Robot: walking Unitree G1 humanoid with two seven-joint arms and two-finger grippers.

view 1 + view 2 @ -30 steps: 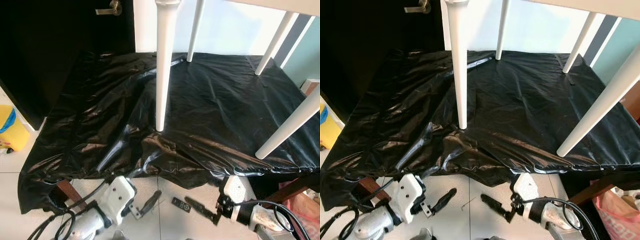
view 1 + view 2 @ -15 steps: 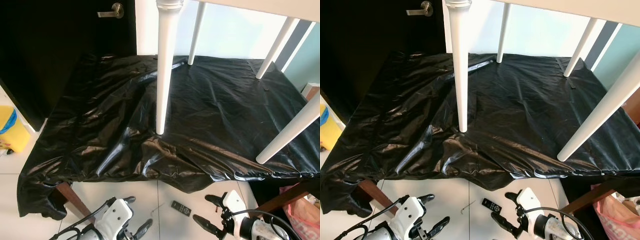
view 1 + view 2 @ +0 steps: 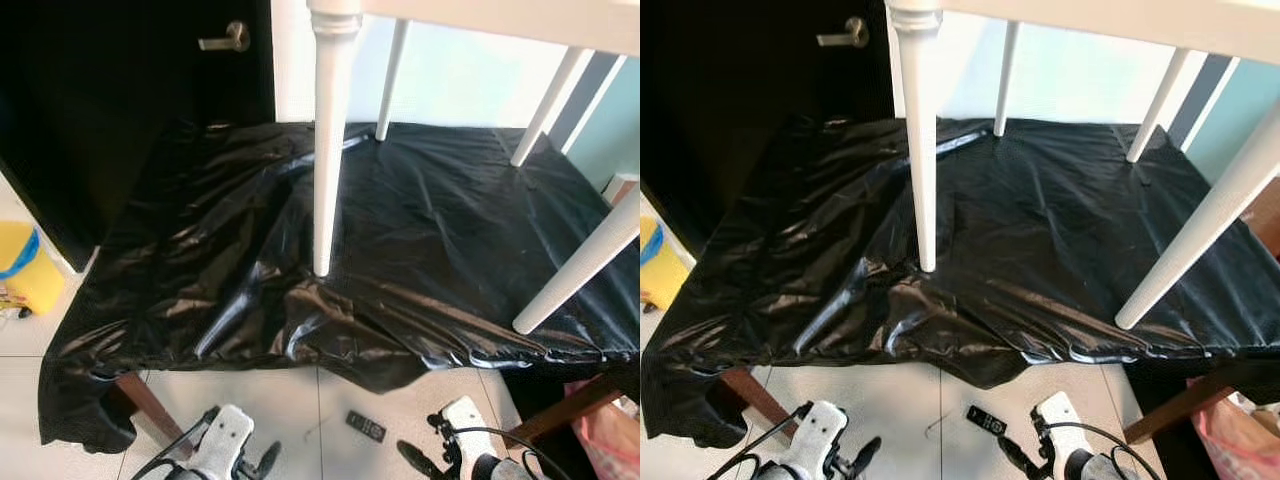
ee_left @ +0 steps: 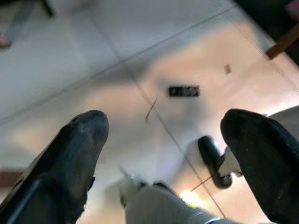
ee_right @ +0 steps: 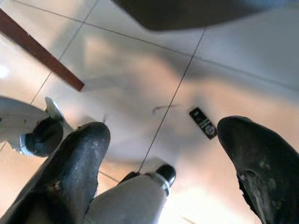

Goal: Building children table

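Bright daylight from behind, glare streaks on the black plastic sheet point(image 3: 420, 230), wrist views blurred and soft.

The white table point(image 3: 520, 15) top is cut off by the frame's upper edge.

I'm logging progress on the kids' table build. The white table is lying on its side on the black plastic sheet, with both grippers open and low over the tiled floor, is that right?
Not quite. The white table stands upright on its legs on the black plastic sheet, as the left eye view shows. The rest holds: the left gripper and the right gripper are open, low over the tiled floor.
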